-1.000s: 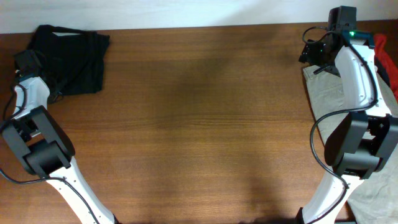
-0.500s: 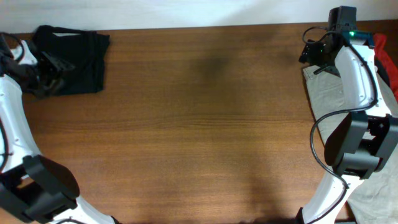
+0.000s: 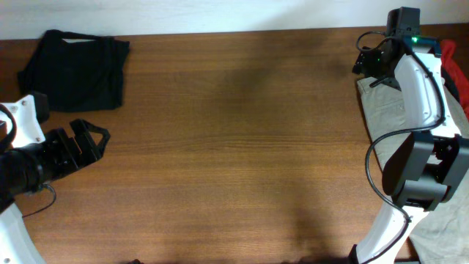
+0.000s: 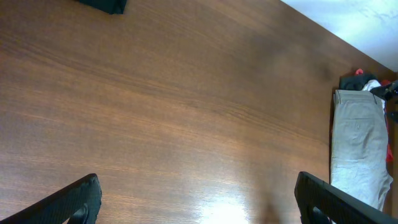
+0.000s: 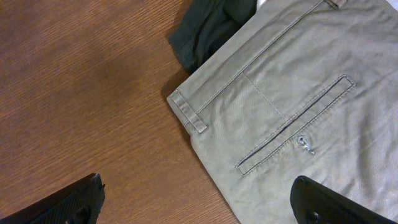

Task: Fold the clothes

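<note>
Swinging away from the folded black garment [image 3: 73, 70] at ten o'clock, the left end effector [image 3: 91, 139] now hangs over bare tabletop [image 3: 234, 147] near nine o'clock. Its fingers are spread and empty, apparently because that piece is done. At two o'clock the right end effector [image 5: 199, 202] hovers, jaws wide apart, above the khaki trousers [image 5: 292, 106], placed to take the waistband next. A dark cloth [image 5: 211, 28] beside them may be another garment.
</note>
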